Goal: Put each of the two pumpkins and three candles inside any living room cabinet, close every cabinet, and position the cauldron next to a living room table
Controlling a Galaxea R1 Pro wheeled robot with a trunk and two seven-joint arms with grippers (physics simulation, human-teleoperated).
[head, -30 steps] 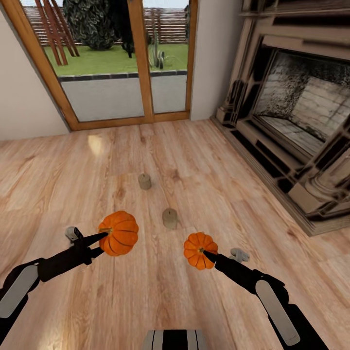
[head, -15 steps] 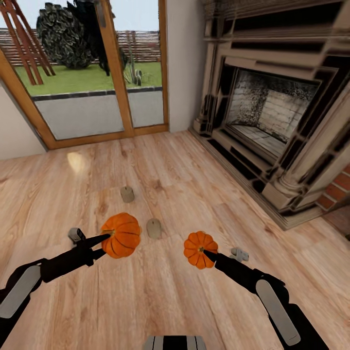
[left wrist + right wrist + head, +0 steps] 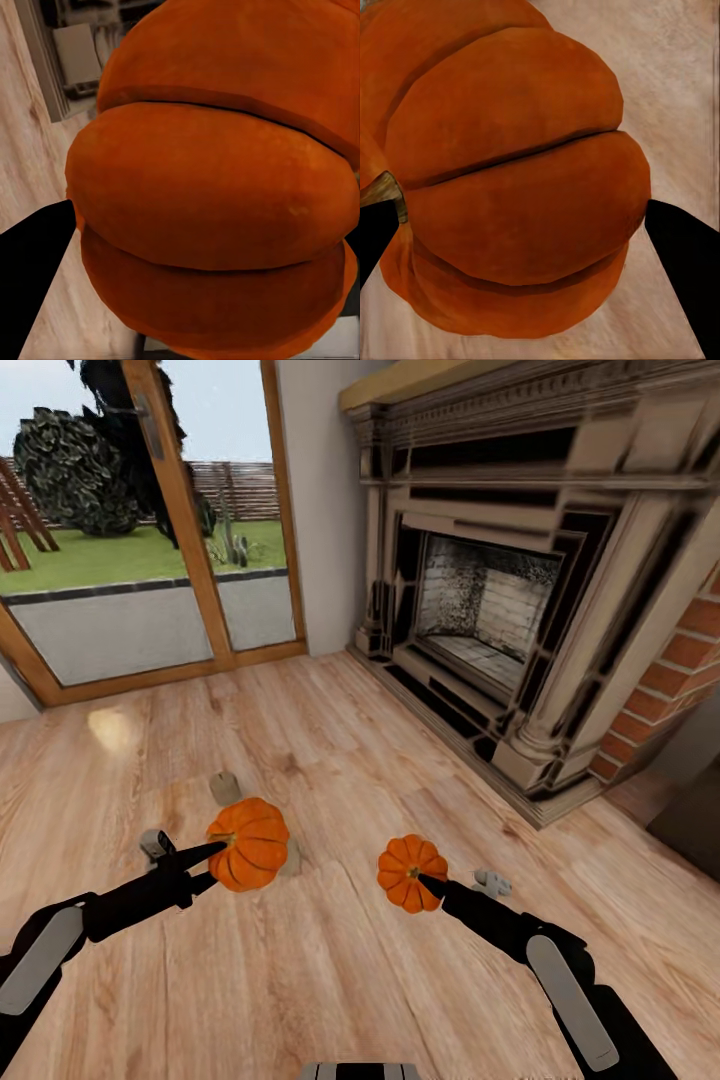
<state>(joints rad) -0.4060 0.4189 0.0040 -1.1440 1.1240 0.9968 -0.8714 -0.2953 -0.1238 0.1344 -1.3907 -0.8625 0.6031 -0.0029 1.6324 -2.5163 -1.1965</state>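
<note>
My left gripper [image 3: 214,861] is shut on the larger orange pumpkin [image 3: 250,843], held above the wooden floor; that pumpkin [image 3: 210,187] looms close in the left wrist view, with a dark finger [image 3: 34,262] at its side. The smaller pumpkin [image 3: 411,873] sits in my shut right gripper [image 3: 424,884]; in the right wrist view this pumpkin [image 3: 517,187] lies between the two black fingertips [image 3: 682,255]. One beige candle [image 3: 224,788] stands on the floor beyond the left pumpkin. Another candle [image 3: 292,857] peeks out from behind that pumpkin.
An ornate stone fireplace [image 3: 500,610] with a raised hearth fills the right side, with red brick [image 3: 670,690] beside it. Wood-framed glass doors [image 3: 150,560] to a garden stand at the back left. A dark surface [image 3: 695,820] shows at the right edge.
The whole view has swung to the right: fireplace and candles slid leftward in the picture. Both grippers still hold their pumpkins in the same pose.
</note>
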